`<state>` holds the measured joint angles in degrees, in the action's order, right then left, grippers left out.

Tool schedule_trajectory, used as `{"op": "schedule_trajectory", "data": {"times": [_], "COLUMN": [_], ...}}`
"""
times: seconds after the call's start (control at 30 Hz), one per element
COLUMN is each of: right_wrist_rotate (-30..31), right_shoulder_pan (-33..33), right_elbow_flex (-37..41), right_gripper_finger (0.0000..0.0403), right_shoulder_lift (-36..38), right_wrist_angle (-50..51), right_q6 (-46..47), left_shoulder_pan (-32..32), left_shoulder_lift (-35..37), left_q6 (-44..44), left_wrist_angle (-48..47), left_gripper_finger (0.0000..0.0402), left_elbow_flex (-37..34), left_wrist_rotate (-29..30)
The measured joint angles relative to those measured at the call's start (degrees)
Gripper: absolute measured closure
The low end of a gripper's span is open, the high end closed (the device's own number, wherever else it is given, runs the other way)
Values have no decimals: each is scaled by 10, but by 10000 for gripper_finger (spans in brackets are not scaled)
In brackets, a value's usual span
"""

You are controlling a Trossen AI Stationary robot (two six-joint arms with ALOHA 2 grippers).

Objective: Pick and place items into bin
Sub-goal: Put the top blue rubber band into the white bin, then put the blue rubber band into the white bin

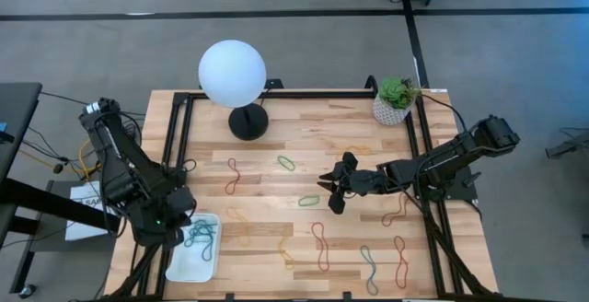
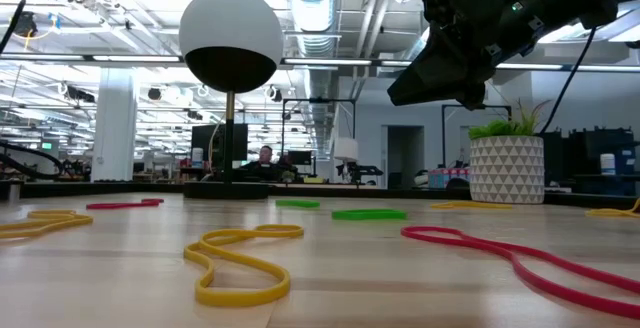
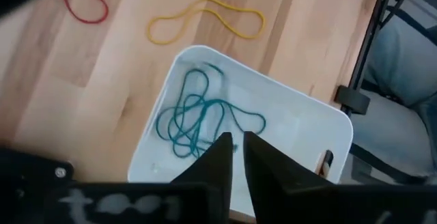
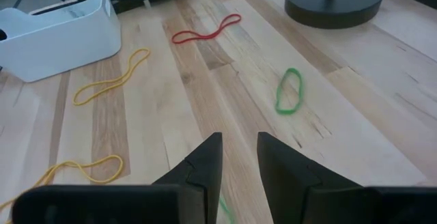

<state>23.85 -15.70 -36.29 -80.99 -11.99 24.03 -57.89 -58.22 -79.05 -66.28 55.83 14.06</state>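
I have the left hand (image 3: 237, 157) hanging right over the bin (image 1: 177, 263), fingers drawn to a narrow slit with nothing between them, which I read as a drop-off spot, since a tangle of blue-grey bands (image 3: 194, 113) already lies inside the white tray at the bench's (image 1: 276, 118) near left corner. The right hand (image 4: 238, 162) hovers mid-bench with a modest gap and nothing in it, near a green band (image 4: 289, 91), likely lining up a pick; red, yellow and orange bands lie loose across the wood.
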Motion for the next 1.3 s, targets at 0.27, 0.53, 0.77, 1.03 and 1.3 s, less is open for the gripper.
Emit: {"op": "schedule_trajectory", "data": {"times": [0.27, 0.53, 0.77, 1.03, 1.3], "right_wrist_rotate": [0, -134, -236, -390, -352], "right_shoulder_pan": [0, 0, -30, -105, -209], "right_elbow_flex": [0, -1, -3, -63, -173], "right_gripper_finger": [316, 316, 317, 331, 338], "right_shoulder_lift": [0, 0, 1, 1, -57], "right_wrist_angle": [0, 58, 230, 414, 416], "right_q6": [0, 77, 232, 502, 622], "left_shoulder_pan": [0, 0, 0, 0, 0], "left_shoulder_lift": [0, 0, 0, 0, 0], "left_q6": [11, 55, 58, 112, 158], "left_wrist_angle": [-23, -22, -22, -22, -22], "left_gripper_finger": [343, 340, 340, 340, 340], "left_elbow_flex": [0, 0, 0, 0, 0], "left_wrist_rotate": [22, 95, 105, 183, 247]}}
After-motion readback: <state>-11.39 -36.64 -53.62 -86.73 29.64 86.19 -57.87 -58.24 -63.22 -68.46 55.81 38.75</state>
